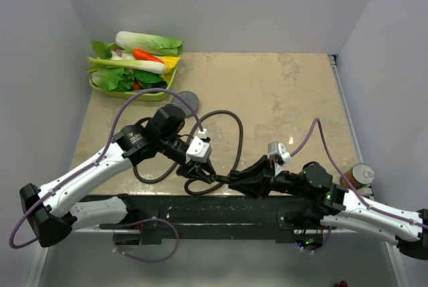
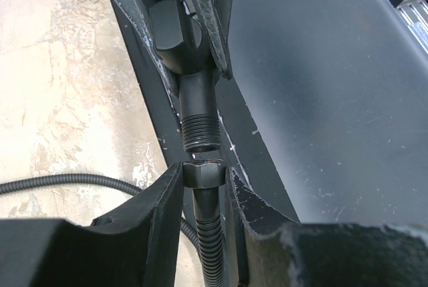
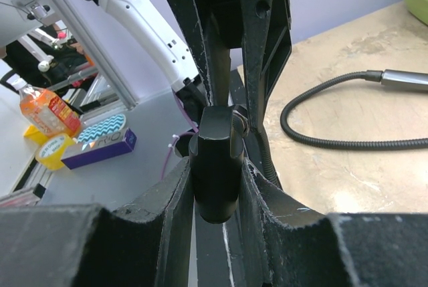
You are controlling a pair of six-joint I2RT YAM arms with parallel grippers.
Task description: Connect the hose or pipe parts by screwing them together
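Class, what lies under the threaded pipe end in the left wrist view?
The hose nut, clamped by the left gripper; the nut's inside is hidden.

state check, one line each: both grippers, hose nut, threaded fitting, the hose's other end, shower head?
left gripper: shut on hose nut
right gripper: shut on threaded fitting
hose nut: lined up at the thread tip, not yet screwed on
threaded fitting: thread fully exposed
hose far end: attached to the shower head, lying on the table
shower head: on the table, not gripped
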